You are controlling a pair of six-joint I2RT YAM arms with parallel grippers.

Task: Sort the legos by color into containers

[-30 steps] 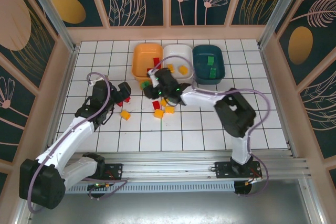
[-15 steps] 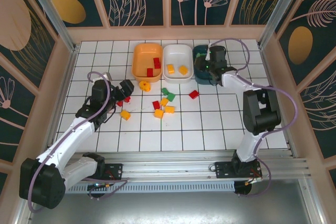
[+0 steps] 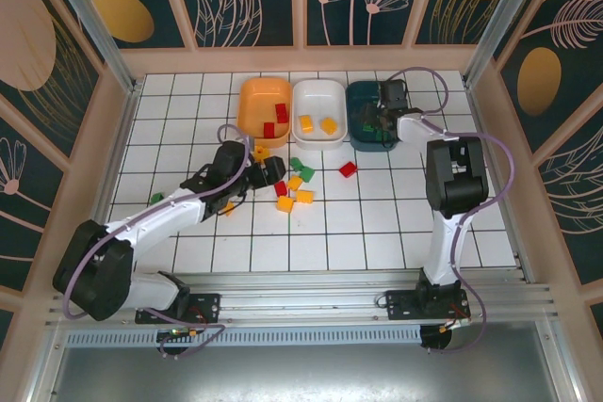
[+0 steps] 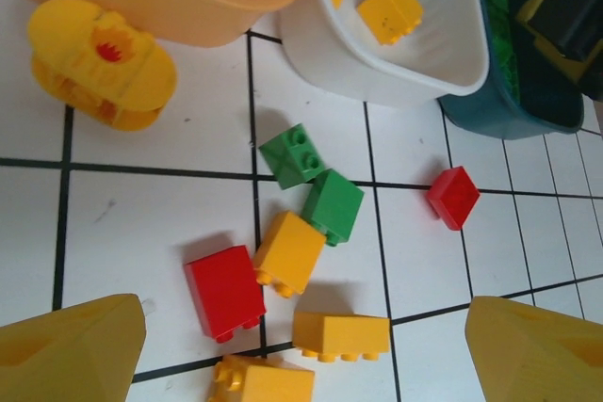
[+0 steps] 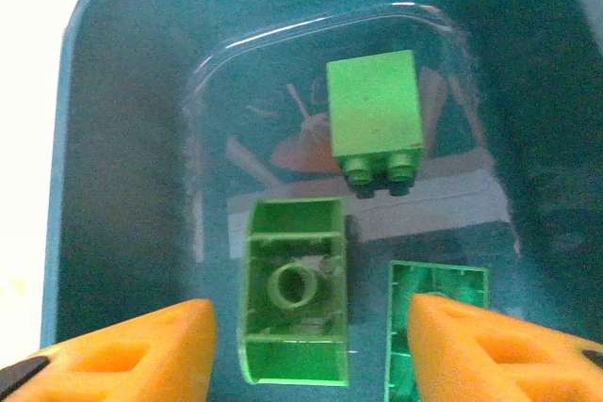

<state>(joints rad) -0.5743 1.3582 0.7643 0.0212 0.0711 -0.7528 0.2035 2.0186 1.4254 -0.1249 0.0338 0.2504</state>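
My left gripper hangs open over the loose legos in the middle of the floor. Between its fingers lie a red brick and yellow bricks; two green bricks and another red brick lie just beyond. My right gripper is open inside the dark teal container. An upside-down green brick lies free between its fingers, beside two other green bricks.
The orange container holds red bricks; the white container holds yellow ones. A round yellow piece lies in front of the orange container. A small green brick sits far left. Walls enclose the tiled floor.
My right gripper went from the middle pile to the teal container and opened, leaving a green brick there. My left arm swung right to the middle pile.
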